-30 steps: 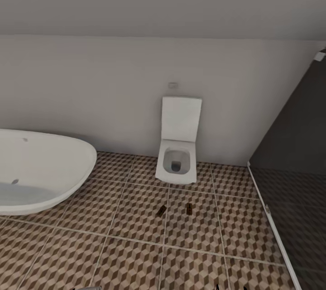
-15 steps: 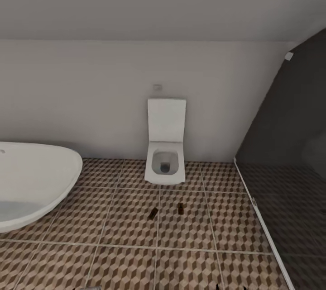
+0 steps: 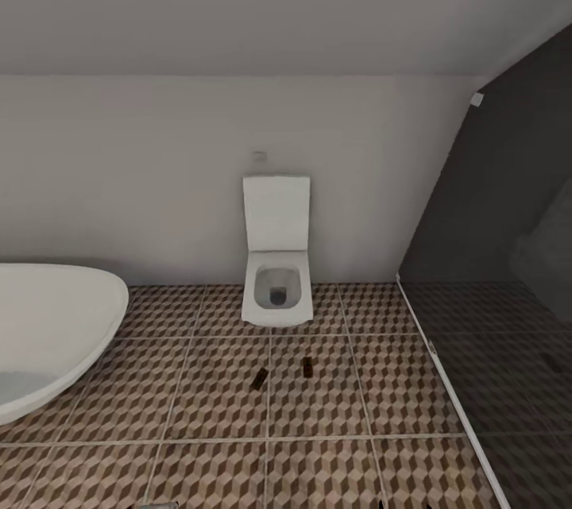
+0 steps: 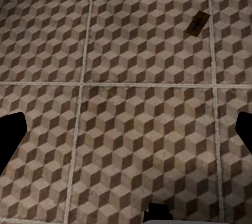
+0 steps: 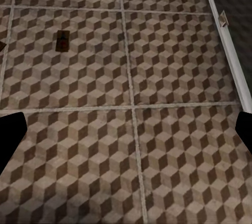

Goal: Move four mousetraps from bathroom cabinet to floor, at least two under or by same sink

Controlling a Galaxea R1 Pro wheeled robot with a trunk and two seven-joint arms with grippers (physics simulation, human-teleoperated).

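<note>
Two mousetraps lie on the bathroom floor [image 3: 199, 406] in front of the toilet, one [image 3: 259, 379] angled and the other [image 3: 307, 367] a short way to its right. The left wrist view shows a mousetrap [image 4: 198, 23] flat on the cube-pattern tiles, well ahead of my left gripper [image 4: 130, 127]. Its dark fingers [image 4: 11, 137] are spread wide with nothing between them, so it is open. My right gripper [image 5: 128, 129] is open over bare tiles as well, with a mousetrap [image 5: 63, 41] lying further ahead. The cabinet and the sink are out of view.
A white oval bathtub [image 3: 48, 334] fills the left side. A white wall-hung toilet [image 3: 275, 287] with its lid up stands at the back wall. On the right is a dark glass shower screen [image 3: 492, 271], with its pale floor rail [image 5: 231, 51].
The whole head view has swung to the right, so the bathtub, toilet and mousetraps sit further left in the picture. The things themselves have not moved.
</note>
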